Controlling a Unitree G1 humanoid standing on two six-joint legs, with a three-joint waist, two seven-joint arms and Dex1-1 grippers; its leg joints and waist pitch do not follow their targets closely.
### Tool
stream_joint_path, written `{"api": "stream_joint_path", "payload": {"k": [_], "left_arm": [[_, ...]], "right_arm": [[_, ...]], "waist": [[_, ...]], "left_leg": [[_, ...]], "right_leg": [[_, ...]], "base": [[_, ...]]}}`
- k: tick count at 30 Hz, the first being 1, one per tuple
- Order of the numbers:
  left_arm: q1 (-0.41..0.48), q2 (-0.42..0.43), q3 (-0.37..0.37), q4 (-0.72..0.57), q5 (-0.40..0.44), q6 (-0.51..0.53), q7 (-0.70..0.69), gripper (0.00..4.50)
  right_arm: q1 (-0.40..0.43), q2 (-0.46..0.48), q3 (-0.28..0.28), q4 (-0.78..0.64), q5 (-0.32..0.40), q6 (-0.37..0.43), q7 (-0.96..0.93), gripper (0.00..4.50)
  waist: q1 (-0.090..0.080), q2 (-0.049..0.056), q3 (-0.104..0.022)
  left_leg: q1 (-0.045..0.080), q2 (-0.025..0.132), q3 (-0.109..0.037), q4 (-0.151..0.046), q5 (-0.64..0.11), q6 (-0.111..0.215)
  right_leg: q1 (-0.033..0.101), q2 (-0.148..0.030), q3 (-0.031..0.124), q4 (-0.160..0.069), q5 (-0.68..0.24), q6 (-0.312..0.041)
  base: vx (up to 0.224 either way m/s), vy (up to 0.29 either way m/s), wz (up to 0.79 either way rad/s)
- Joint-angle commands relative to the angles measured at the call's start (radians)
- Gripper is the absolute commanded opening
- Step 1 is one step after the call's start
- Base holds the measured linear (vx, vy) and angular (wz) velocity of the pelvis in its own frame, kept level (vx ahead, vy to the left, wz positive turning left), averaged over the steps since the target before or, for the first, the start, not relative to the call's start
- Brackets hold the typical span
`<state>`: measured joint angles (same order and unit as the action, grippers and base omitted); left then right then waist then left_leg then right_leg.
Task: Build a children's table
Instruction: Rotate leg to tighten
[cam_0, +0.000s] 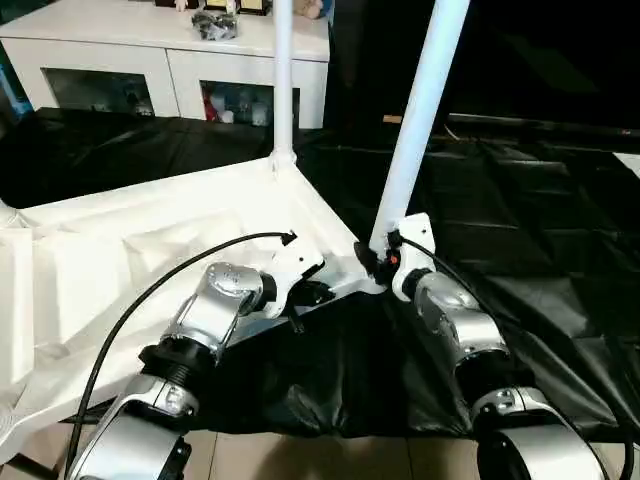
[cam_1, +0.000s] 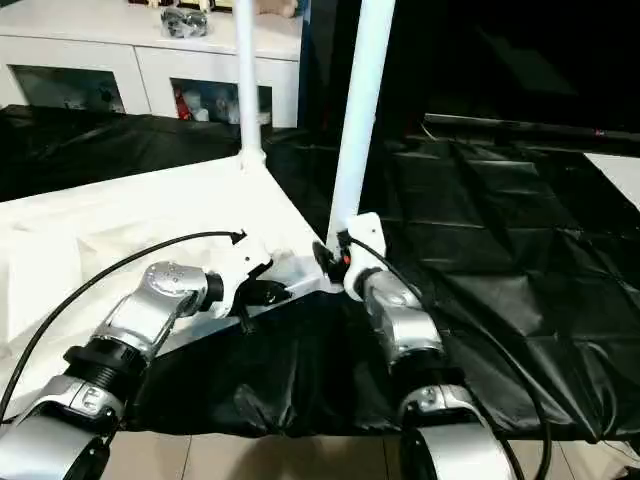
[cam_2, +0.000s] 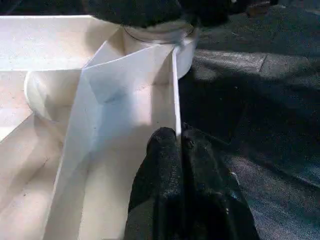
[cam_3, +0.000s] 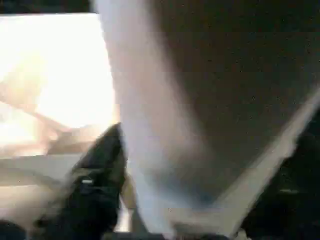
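R gripper (cam_0: 378, 262) at frame centre, jaws apart round base of near leg (cam_0: 420, 120), axis upright, leaning right. L gripper (cam_0: 300, 297) pinched shut on tabletop (cam_0: 150, 230) rim.

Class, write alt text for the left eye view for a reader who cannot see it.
A white table top lies upside down on black sheeting with two white legs standing in its corner sockets. The right gripper is at the base of the nearer leg; the left gripper pinches the top's edge.

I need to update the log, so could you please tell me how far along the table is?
Done: far leg stands in its corner socket of the top. In hand: right gripper at the near leg's base, left gripper pinching the rim. Left: other legs, not visible here.
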<state>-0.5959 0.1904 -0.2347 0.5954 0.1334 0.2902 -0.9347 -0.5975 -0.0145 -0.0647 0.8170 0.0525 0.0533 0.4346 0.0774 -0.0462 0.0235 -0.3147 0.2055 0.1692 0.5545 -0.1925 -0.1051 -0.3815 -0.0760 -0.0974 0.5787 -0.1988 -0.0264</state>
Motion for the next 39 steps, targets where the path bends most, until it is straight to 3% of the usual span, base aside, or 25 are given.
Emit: {"api": "stream_joint_path", "payload": {"k": [1, 4, 7, 11, 14, 19, 27, 32, 39], "left_arm": [[-0.001, -0.061, -0.05, -0.023, -0.033, -0.031, -0.022, 0.0], [0.023, -0.003, -0.04, -0.05, -0.057, -0.061, -0.09, 0.0], [0.032, 0.026, -0.033, -0.064, -0.074, -0.079, -0.131, 0.0], [0.042, 0.075, -0.027, -0.077, -0.093, -0.106, -0.201, 0.0], [0.044, 0.106, -0.026, -0.084, -0.096, -0.114, -0.252, 0.0], [0.043, 0.134, -0.025, -0.089, -0.106, -0.112, -0.29, 0.0], [0.052, 0.166, -0.023, -0.091, -0.119, -0.12, -0.327, 0.0], [0.055, 0.184, -0.023, -0.086, -0.123, -0.119, -0.359, 0.0], [0.046, 0.165, -0.025, -0.062, -0.116, -0.096, -0.311, 0.0]], "right_arm": [[0.018, 0.085, 0.087, 0.042, 0.022, 0.039, 0.12, 3.32], [0.062, 0.013, 0.153, 0.002, -0.011, -0.011, 0.248, 3.48], [0.076, -0.024, 0.162, -0.014, -0.01, -0.024, 0.306, 3.79], [0.096, -0.092, 0.184, -0.045, 0.0, -0.033, 0.445, 3.79], [0.105, -0.138, 0.201, -0.068, 0.0, -0.013, 0.555, 3.79], [0.1, -0.181, 0.215, -0.053, -0.016, -0.015, 0.611, 3.42], [0.092, -0.204, 0.198, -0.068, 0.03, 0.018, 0.691, 2.78], [0.102, -0.217, 0.209, -0.096, 0.053, 0.044, 0.755, 2.71], [0.106, -0.176, 0.18, -0.067, 0.047, 0.043, 0.654, 2.7]], "waist": [[0.001, 0.004, -0.025], [0.005, 0.005, -0.026], [0.007, 0.004, -0.029], [0.014, 0.002, -0.034], [0.016, 0.004, -0.035], [0.019, 0.008, -0.035], [0.023, 0.006, -0.04], [0.029, 0.005, -0.039], [0.029, 0.003, -0.037]], "left_leg": [[-0.009, 0.03, -0.013, -0.078, -0.336, 0.033], [-0.015, 0.032, -0.01, -0.077, -0.306, 0.043], [-0.011, 0.03, -0.004, -0.074, -0.269, 0.053], [-0.022, 0.028, 0.0, -0.065, -0.178, 0.071], [-0.024, 0.028, 0.001, -0.063, -0.15, 0.087], [-0.019, 0.032, 0.003, -0.062, -0.154, 0.08], [-0.025, 0.033, 0.004, -0.056, -0.123, 0.08], [-0.027, 0.034, 0.005, -0.053, -0.108, 0.087], [-0.026, 0.034, 0.004, -0.055, -0.14, 0.065]], "right_leg": [[0.022, -0.082, 0.056, -0.093, -0.459, -0.086], [0.028, -0.082, 0.058, -0.085, -0.4, -0.106], [0.027, -0.078, 0.061, -0.08, -0.346, -0.13], [0.038, -0.076, 0.063, -0.06, -0.222, -0.166], [0.041, -0.073, 0.061, -0.055, -0.182, -0.179], [0.037, -0.071, 0.058, -0.052, -0.173, -0.199], [0.043, -0.072, 0.058, -0.041, -0.113, -0.212], [0.042, -0.071, 0.057, -0.038, -0.09, -0.218], [0.039, -0.075, 0.058, -0.044, -0.165, -0.199]], "base": [[0.0, 0.0, 0.0], [0.0, 0.0, 0.0], [0.0, 0.0, 0.0], [0.0, 0.0, 0.0], [0.0, 0.0, 0.0], [0.0, 0.0, 0.0], [0.0, 0.0, 0.0], [0.0, 0.0, 0.0], [0.0, 0.0, 0.0]]}}
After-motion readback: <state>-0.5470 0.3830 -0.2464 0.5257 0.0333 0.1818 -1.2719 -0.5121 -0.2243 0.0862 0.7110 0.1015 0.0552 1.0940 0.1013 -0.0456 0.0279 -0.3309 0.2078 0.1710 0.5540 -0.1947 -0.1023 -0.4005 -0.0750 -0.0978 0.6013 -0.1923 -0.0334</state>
